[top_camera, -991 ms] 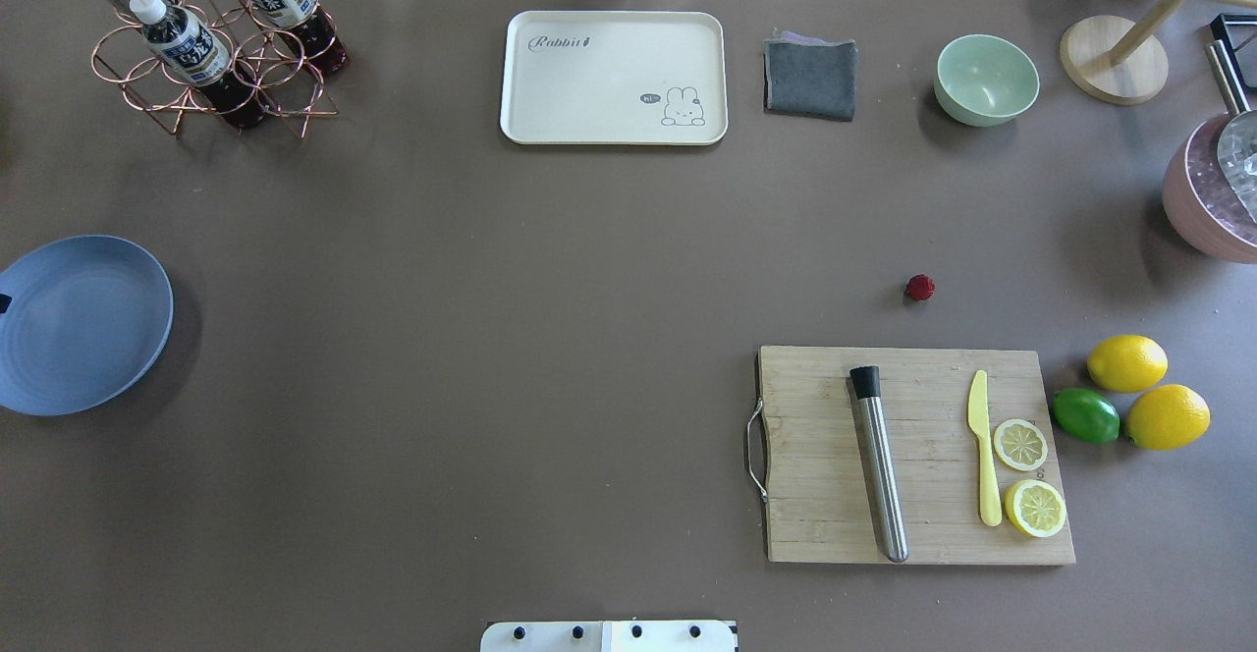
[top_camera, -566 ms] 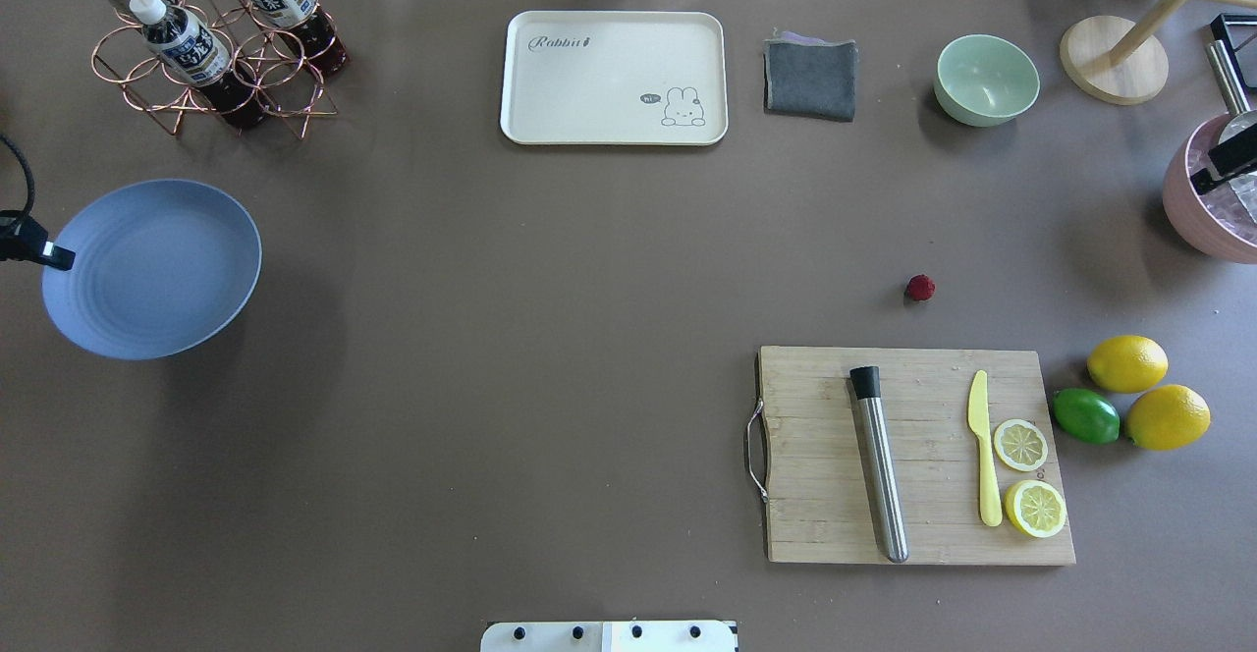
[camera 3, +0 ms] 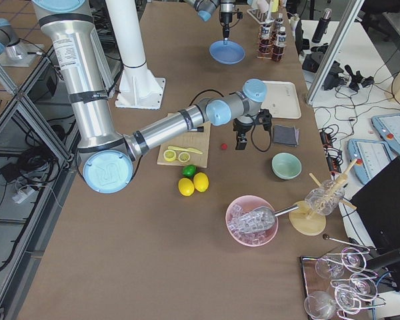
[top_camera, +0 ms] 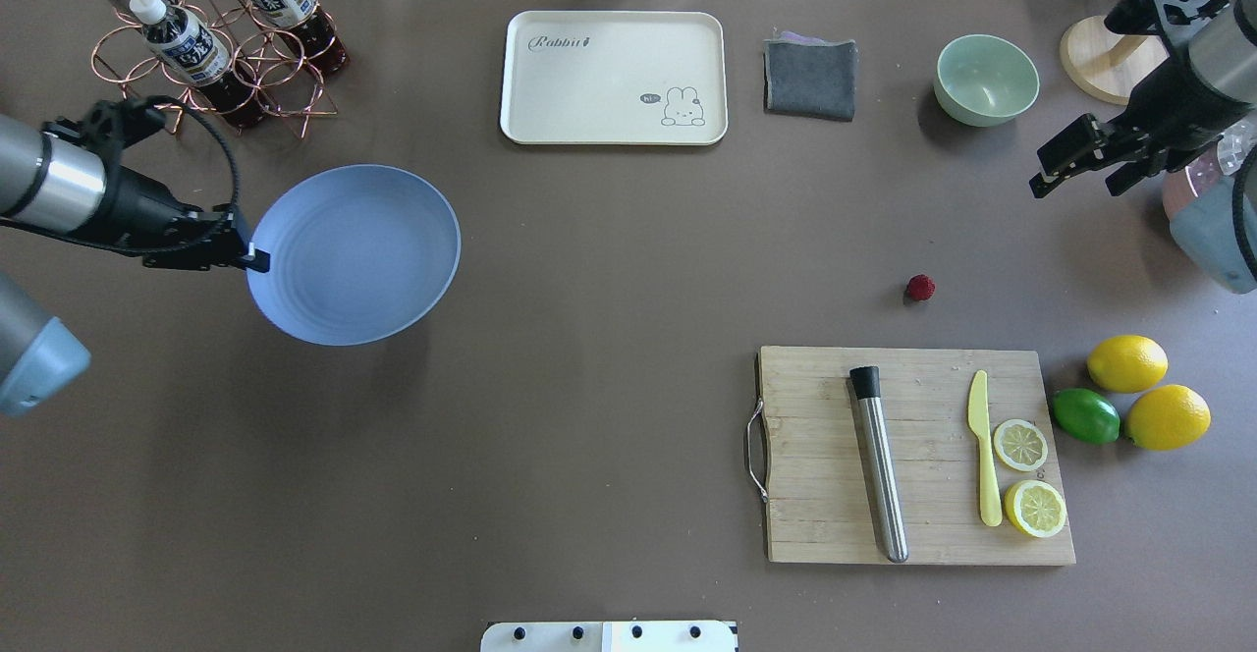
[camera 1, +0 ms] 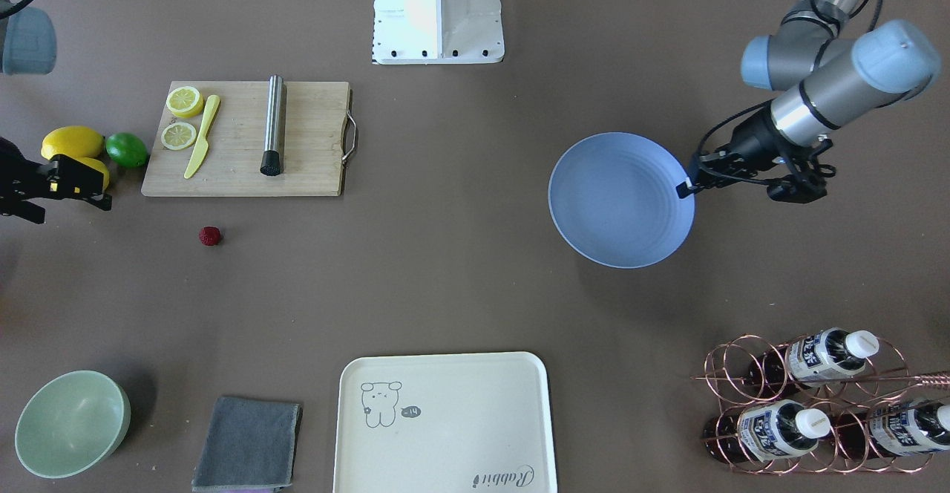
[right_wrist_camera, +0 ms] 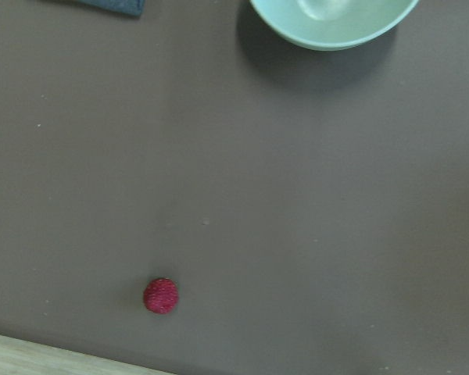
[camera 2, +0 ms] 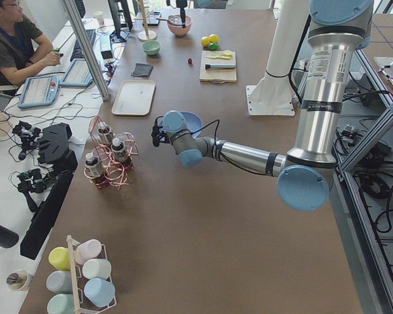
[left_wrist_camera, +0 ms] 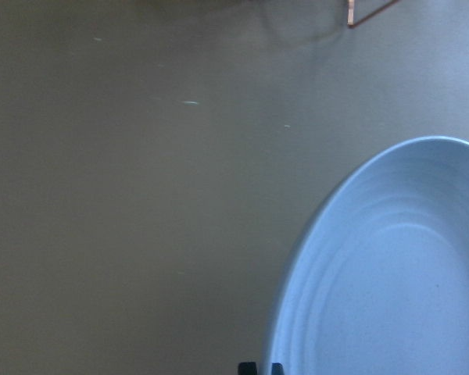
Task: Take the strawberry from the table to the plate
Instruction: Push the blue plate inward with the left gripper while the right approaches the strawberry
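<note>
Left of frame, the left jaws pinch the rim of the plate (top_camera: pixel 354 249); so thin a hold could let it tip. Right of centre, the strawberry (top_camera: pixel 920 288) lies on the table (top_camera: pixel 609 357) near the cutting board (top_camera: pixel 815 456); upper right, the spread right jaws might knock it rolling.

Cutting board (top_camera: pixel 815 475) (2 lemon slices (top_camera: pixel 1020 444)); 3 bottles (top_camera: pixel 182 48).
</note>
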Robot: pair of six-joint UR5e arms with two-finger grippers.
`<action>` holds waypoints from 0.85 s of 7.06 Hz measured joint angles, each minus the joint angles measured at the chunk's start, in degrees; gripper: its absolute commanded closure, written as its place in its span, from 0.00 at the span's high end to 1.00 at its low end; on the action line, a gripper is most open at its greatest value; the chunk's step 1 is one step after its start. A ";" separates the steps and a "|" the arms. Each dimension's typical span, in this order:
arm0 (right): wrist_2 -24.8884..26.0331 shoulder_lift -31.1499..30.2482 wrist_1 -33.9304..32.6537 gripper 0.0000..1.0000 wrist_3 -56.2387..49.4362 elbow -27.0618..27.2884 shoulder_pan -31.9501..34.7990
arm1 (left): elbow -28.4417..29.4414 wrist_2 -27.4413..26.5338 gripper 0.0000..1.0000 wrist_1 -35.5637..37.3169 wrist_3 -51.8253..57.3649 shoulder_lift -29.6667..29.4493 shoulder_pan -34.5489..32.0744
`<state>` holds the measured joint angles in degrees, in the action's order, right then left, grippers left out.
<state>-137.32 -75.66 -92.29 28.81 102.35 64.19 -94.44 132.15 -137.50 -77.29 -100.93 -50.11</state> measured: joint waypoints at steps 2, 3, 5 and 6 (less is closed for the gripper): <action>4.02 2.77 0.01 1.00 3.52 -1.12 -5.04 | -0.30 -8.29 0.00 0.17 -7.82 -4.99 8.60; 5.72 3.65 0.26 1.00 4.06 -2.06 -6.95 | -0.40 -11.85 0.00 0.20 -10.50 -6.74 12.09; 7.88 4.33 7.27 1.00 5.66 -7.54 -9.76 | -0.24 -18.71 0.00 0.24 -13.57 -9.21 18.81; 8.70 4.39 13.65 1.00 8.34 -11.48 -11.45 | -0.09 -21.28 0.00 0.44 -13.98 -9.97 21.22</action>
<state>-128.62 -71.27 -78.64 37.14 90.88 52.74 -94.53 110.87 -137.06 -91.27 -110.90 -28.88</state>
